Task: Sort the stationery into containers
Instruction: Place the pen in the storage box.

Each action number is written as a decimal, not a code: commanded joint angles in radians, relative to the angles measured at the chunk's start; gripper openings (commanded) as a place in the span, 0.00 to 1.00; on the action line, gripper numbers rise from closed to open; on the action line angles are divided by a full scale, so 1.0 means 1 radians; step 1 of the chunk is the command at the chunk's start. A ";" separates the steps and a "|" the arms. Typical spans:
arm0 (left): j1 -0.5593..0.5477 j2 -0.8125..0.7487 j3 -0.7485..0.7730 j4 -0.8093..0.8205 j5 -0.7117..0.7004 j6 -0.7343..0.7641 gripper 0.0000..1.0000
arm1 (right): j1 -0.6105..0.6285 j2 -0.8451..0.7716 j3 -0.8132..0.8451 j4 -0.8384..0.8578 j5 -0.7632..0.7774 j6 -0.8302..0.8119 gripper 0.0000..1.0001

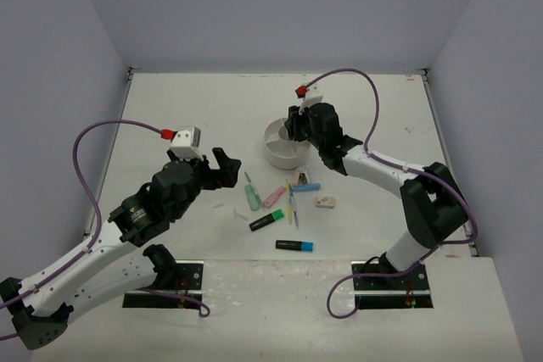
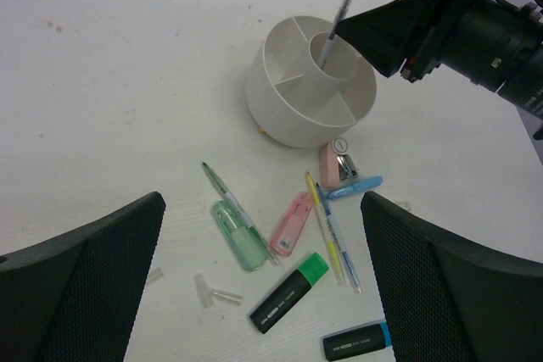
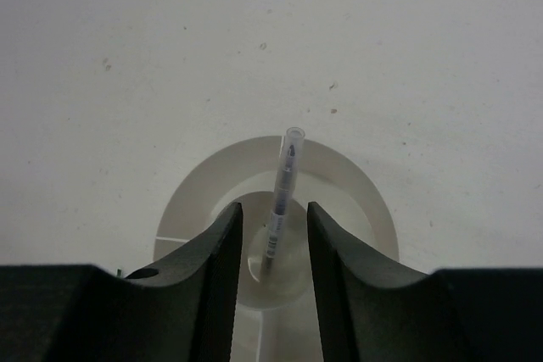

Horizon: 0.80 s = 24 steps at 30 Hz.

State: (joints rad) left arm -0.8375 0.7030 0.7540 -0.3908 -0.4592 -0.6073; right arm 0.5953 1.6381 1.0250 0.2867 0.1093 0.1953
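The round white organiser [image 1: 280,148] stands mid-table; it also shows in the left wrist view [image 2: 288,99] and the right wrist view [image 3: 356,192]. A thin pen [image 3: 281,197] stands tilted in its central cup [image 2: 336,25]. My right gripper [image 3: 274,214] is open just above the cup [image 1: 295,133], with its fingers either side of the pen and not touching it. My left gripper [image 2: 261,209] is open and empty, above and left of the loose stationery [image 1: 216,169]. On the table lie a mint marker [image 2: 238,236], a pink marker [image 2: 291,222], a green highlighter [image 2: 288,292] and a blue highlighter [image 2: 356,342].
A yellow pen [image 2: 325,231], a blue pen [image 2: 344,247], a blue marker [image 2: 355,186], a pink eraser [image 2: 333,161] and a thin green pen [image 2: 222,194] lie beside the organiser. A pale eraser [image 1: 325,202] lies to the right. Small clear caps [image 2: 216,294] lie to the left.
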 commanded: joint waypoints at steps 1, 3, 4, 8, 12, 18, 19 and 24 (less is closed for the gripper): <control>0.003 0.001 0.001 -0.007 -0.017 -0.006 1.00 | 0.003 -0.114 -0.003 -0.026 0.002 0.011 0.38; 0.002 0.008 0.019 -0.041 -0.046 -0.020 1.00 | 0.020 -0.181 -0.011 -0.096 0.044 0.040 0.37; 0.002 0.017 0.035 -0.092 -0.067 -0.043 1.00 | 0.037 -0.233 -0.010 -0.180 0.076 0.060 0.37; 0.003 0.090 0.167 -0.357 -0.211 -0.121 1.00 | 0.139 -0.362 -0.003 -0.532 0.217 0.215 0.36; 0.002 0.121 0.247 -0.504 -0.257 -0.117 1.00 | 0.169 -0.399 -0.090 -0.714 0.122 0.367 0.33; 0.003 0.088 0.186 -0.482 -0.258 -0.032 1.00 | 0.251 -0.330 -0.145 -0.831 0.040 0.423 0.29; 0.002 0.087 0.173 -0.480 -0.263 -0.043 1.00 | 0.259 -0.317 -0.140 -0.837 0.029 0.423 0.28; 0.002 0.072 0.144 -0.439 -0.236 -0.033 1.00 | 0.276 -0.189 -0.104 -0.844 0.003 0.421 0.28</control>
State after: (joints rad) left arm -0.8379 0.7872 0.9163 -0.8394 -0.6765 -0.6663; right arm 0.8666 1.3923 0.8835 -0.5122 0.1462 0.5799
